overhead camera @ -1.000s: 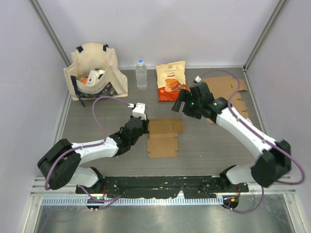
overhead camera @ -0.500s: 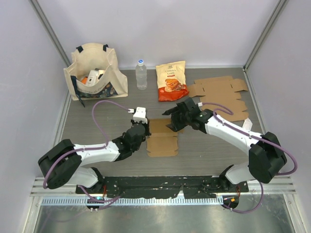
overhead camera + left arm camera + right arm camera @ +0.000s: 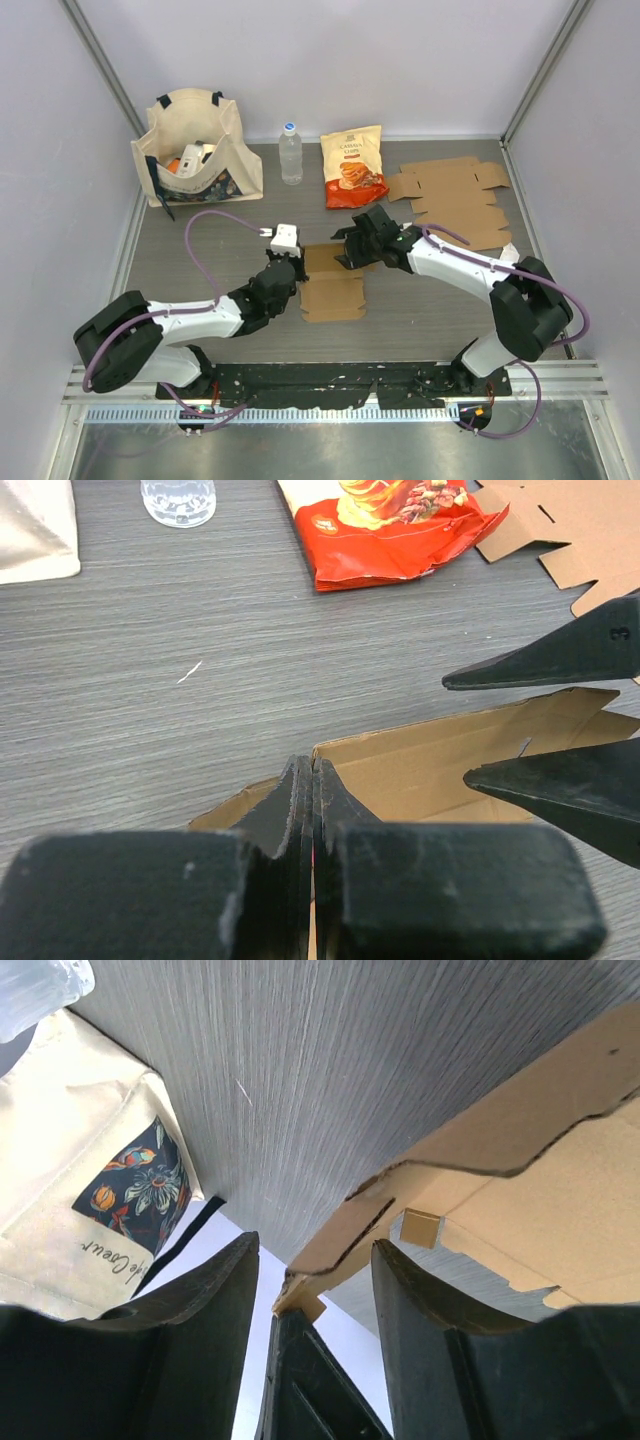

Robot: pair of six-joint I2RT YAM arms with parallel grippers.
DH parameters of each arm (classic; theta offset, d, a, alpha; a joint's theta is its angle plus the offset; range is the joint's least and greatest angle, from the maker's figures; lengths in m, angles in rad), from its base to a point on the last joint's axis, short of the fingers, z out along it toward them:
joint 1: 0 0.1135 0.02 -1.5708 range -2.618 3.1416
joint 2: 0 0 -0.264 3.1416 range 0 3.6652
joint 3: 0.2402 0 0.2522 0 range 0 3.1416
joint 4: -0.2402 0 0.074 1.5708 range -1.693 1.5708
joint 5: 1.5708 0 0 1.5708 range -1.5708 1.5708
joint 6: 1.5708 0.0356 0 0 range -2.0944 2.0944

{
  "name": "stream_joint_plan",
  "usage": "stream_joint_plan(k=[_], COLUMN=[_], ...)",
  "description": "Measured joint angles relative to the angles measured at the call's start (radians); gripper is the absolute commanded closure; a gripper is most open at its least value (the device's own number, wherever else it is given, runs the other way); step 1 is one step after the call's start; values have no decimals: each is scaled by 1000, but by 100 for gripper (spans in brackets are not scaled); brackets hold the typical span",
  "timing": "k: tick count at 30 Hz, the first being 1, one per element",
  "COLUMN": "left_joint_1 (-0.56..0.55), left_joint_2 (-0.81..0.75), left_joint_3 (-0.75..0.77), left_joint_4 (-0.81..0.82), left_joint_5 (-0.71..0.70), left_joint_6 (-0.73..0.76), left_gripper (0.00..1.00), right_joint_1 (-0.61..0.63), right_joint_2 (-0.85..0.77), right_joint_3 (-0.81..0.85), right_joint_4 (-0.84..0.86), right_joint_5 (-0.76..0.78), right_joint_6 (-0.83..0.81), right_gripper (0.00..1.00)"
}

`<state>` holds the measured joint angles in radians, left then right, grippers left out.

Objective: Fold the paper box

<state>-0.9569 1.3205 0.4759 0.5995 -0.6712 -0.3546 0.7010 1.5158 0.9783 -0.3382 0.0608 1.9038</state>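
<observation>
The paper box is a brown cardboard sheet, partly folded, lying mid-table. My left gripper is at its left edge. In the left wrist view its jaws are pressed together on the box's raised wall. My right gripper reaches over the box's far side. It is open, and in the right wrist view its fingers straddle a lifted flap corner without pinching it. The left wrist view shows both right fingers above the box.
At the back left stands a cream tote bag with items inside. A water bottle and an orange snack bag are at the back centre. A flat cardboard blank lies at the back right.
My right arm has swung from the back right down to the box's far flap, and its jaws have narrowed around it. The left gripper stayed shut at the box's left edge.
</observation>
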Motion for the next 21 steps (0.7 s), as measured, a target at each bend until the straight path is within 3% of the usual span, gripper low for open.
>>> stream_joint_plan(k=[6,9,12,16,21], left_joint_1=[-4,-5,-5,-5,-5], left_joint_2=[-2,-2,-2,-2,-2], left_joint_3=[-7,-7,-8,-8,-10], left_joint_4=[11,13,18,24,26], left_joint_5=[-6,-7,-9,-10,-19], left_joint_6=[8,18,23,24,27], left_gripper=[100,100,100,100,100], right_joint_1=[0,0,2,4,4], right_joint_2=[19,23,24,39,49], right_joint_3=[8,13,13,13,13], right_joint_4=[18,35,45,60,78], right_joint_5=[2,1,1,-2,-7], right_joint_6=[19,25,30,39,45], right_gripper=[60,61,71,77,98])
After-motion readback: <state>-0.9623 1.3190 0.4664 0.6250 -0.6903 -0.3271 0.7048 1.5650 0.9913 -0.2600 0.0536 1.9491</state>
